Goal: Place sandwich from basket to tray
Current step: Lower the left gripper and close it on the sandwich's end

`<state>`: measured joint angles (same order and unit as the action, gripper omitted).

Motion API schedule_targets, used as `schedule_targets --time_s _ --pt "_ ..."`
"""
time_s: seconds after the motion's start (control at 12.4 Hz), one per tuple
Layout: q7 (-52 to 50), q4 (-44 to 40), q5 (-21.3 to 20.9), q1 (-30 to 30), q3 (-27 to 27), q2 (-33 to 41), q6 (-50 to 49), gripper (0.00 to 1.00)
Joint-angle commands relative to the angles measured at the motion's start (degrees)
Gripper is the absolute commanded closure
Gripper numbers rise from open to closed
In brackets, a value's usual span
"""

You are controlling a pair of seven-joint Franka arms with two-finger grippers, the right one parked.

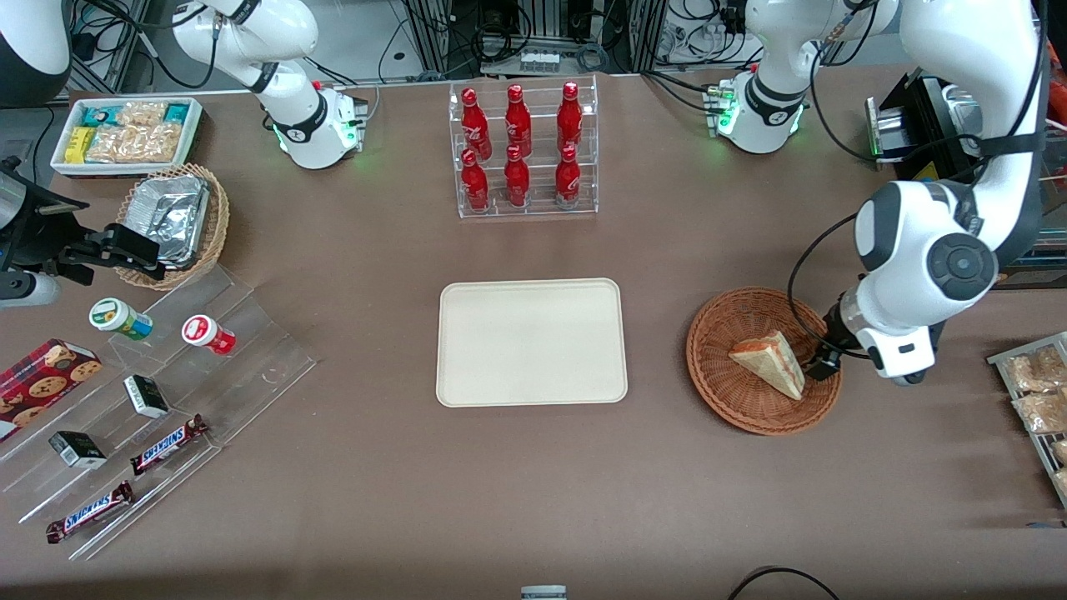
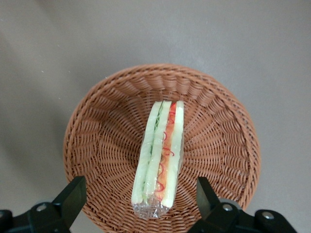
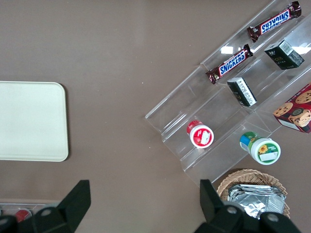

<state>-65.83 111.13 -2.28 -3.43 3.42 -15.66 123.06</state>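
The sandwich [image 1: 771,362] lies in the reddish-brown woven basket [image 1: 721,333], a pale wedge in clear wrap. The left wrist view shows its cut edge [image 2: 160,155] with green, red and orange layers, resting on the basket's weave [image 2: 102,145]. My left gripper [image 1: 821,360] hangs over the basket's rim toward the working arm's end, close beside the sandwich. It is open [image 2: 138,201], with one finger on each side of the sandwich's wrapped end and not touching it. The cream tray [image 1: 531,342] lies flat at the table's middle, bare, and also shows in the right wrist view [image 3: 29,121].
A clear rack of red bottles [image 1: 523,150] stands farther from the front camera than the tray. Toward the parked arm's end are a stepped acrylic display [image 1: 250,367] with snacks, a foil-lined tan basket [image 1: 171,221] and a white snack bin [image 1: 125,133]. A wire rack of packets [image 1: 1034,400] is beside the basket.
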Motion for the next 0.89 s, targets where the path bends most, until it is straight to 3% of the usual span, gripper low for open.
schedule_targets --time_s 0.0,0.81 --pt "-1.15 0.14 -0.71 -1.32 -0.17 -2.18 1.65 0.0" --pt "-1.32 0.93 -0.71 -2.02 -0.17 -5.6 6.13 0.0"
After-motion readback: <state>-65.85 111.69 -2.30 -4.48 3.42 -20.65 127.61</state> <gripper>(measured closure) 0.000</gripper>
